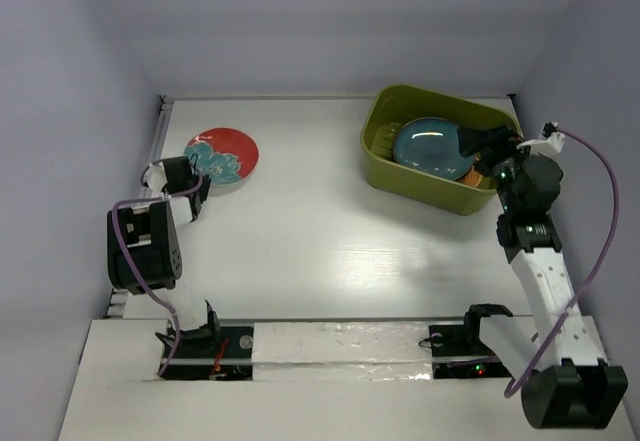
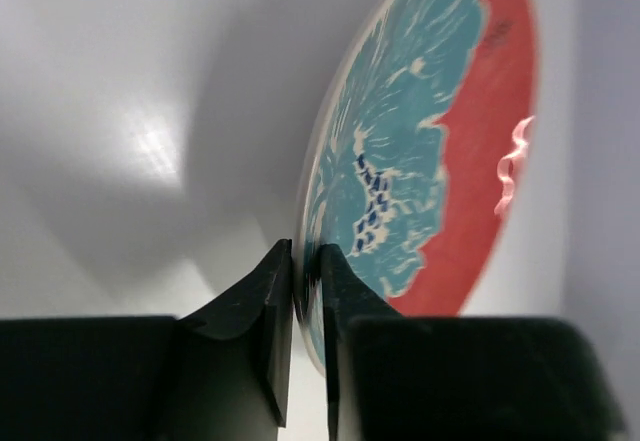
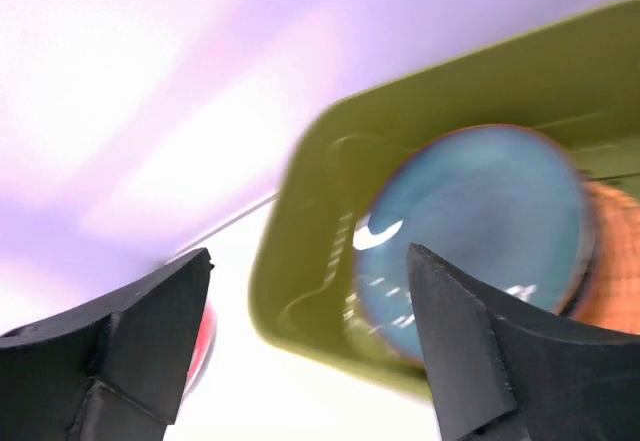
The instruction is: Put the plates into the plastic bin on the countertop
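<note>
The red plate with a teal flower (image 1: 224, 156) is at the far left of the white countertop (image 1: 320, 231). My left gripper (image 1: 193, 183) is shut on its near rim; in the left wrist view the fingertips (image 2: 283, 276) pinch the plate's (image 2: 430, 141) edge. The olive-green plastic bin (image 1: 440, 146) stands at the far right with the dark teal plate (image 1: 432, 146) on top inside and an orange plate (image 1: 470, 173) under it. My right gripper (image 1: 482, 146) is open and empty over the bin's right end. The right wrist view shows the bin (image 3: 320, 211), teal plate (image 3: 470, 231) and orange plate (image 3: 612, 261).
Pale lavender walls bound the countertop at the back and both sides. A metal strip (image 1: 158, 126) runs along the left edge. The arm bases and white front ledge (image 1: 340, 346) lie at the near edge.
</note>
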Controlling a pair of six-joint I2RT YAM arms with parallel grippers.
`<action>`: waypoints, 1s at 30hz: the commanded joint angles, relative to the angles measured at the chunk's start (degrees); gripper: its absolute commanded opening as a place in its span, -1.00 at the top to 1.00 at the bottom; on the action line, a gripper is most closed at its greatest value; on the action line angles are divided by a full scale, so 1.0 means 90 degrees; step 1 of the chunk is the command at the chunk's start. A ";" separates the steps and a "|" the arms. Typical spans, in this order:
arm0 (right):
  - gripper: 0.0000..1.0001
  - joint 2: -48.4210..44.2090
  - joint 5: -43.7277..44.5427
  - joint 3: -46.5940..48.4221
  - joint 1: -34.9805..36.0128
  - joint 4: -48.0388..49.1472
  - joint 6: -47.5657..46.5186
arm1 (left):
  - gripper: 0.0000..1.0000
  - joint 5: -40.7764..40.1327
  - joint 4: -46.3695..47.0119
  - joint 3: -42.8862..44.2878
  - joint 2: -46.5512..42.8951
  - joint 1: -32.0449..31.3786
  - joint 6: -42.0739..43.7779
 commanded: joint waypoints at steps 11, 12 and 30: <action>0.99 -0.0570 -0.0499 -0.1463 0.3386 0.1472 0.0592 | 1.00 0.0996 0.2202 -0.1758 -0.1455 -0.0237 -0.0437; 0.95 -0.0443 -0.0180 -0.1570 0.3679 0.1881 0.0700 | 1.00 0.1065 0.2290 -0.2020 -0.1785 -0.0238 -0.0457; -1.00 0.3375 0.1143 -0.0957 0.5615 0.3408 0.1443 | 1.00 0.2959 0.0261 -0.3634 -0.7469 -0.0950 0.0207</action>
